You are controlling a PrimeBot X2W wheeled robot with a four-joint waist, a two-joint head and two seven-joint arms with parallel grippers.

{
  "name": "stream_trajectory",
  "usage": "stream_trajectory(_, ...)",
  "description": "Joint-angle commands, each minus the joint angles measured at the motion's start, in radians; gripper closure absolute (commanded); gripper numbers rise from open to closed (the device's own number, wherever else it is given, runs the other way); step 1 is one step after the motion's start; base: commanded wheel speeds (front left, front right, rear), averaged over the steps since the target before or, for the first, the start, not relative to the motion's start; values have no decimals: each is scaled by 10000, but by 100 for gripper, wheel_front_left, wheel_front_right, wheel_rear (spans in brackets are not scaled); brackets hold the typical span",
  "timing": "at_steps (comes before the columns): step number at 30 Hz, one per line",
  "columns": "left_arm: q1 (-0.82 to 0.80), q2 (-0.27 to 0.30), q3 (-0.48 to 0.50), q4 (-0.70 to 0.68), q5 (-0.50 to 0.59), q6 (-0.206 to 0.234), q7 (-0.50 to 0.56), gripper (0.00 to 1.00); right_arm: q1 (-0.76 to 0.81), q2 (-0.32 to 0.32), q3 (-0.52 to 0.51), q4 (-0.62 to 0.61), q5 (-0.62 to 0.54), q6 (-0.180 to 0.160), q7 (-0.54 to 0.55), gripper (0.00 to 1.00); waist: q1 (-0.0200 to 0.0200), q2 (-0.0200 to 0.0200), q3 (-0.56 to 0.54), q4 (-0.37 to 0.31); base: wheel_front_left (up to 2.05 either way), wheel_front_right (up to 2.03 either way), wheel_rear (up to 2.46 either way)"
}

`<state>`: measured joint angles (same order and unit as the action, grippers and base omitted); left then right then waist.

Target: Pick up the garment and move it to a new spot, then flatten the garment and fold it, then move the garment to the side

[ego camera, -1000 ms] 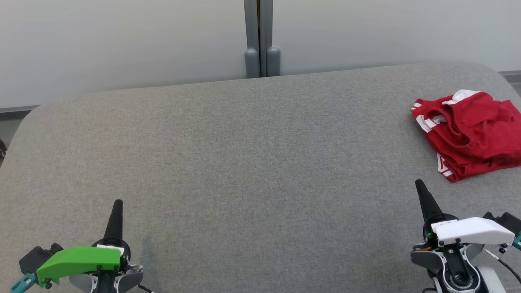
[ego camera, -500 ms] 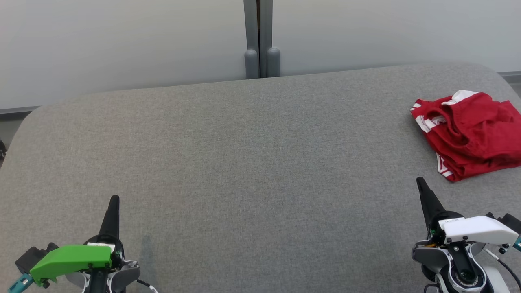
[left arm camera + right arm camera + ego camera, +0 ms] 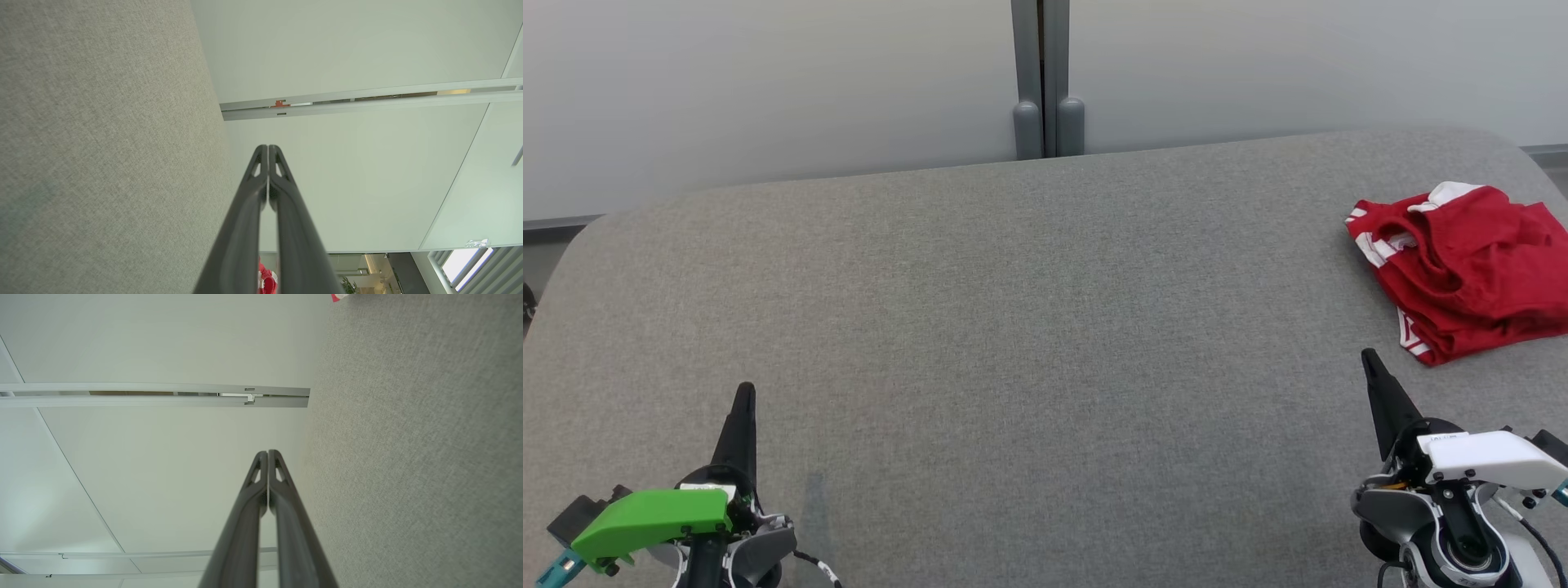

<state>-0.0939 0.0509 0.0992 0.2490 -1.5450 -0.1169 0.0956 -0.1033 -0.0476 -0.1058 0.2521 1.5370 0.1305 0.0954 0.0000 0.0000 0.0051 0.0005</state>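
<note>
Red, soft cloth, the garment (image 3: 1462, 269) lies bunched at the right edge of the tabletop (image 3: 1029, 327), probably light and limp, best pinched at a raised fold or the white-striped hem, while the left gripper (image 3: 745, 392) and right gripper (image 3: 1369, 359) hover over the tabletop's near edge, fingers closed and empty.

The left gripper (image 3: 744, 389) wears a bright green cover (image 3: 649, 516) dotted with dark screws. The cover sits over a rounded grey housing (image 3: 761, 552), with a teal connector (image 3: 552, 565) at its outer end and a black-and-white cable (image 3: 814, 566) beside it. The right gripper (image 3: 1367, 354) has a white cover (image 3: 1490, 459) with dark screws and small print, a grey shell (image 3: 1380, 506), a round black-ringed joint (image 3: 1466, 555) and a thin black cable (image 3: 1539, 535). Its fingers (image 3: 245, 531) are long, dark and tapered, each slotted near the tip.
</note>
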Motion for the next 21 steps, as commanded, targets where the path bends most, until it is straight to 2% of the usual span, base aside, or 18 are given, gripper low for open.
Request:
stream_trajectory(1,-180,5,82,-46,-175,-92,76,100,-76,-43,-41,-73,211,4,71,100,0,0,-3,0,0,0,0)
stream_trajectory(10,-212,-6,189,-50,-698,-181,213,100,-78,-44,-101,-103,775,4,210,100,0,0,-19,-4,0,0,0)
stream_trajectory(21,-199,-5,184,-45,-696,-182,222,100,-76,-43,-101,-101,789,4,223,100,0,0,-21,-5,0,0,0)
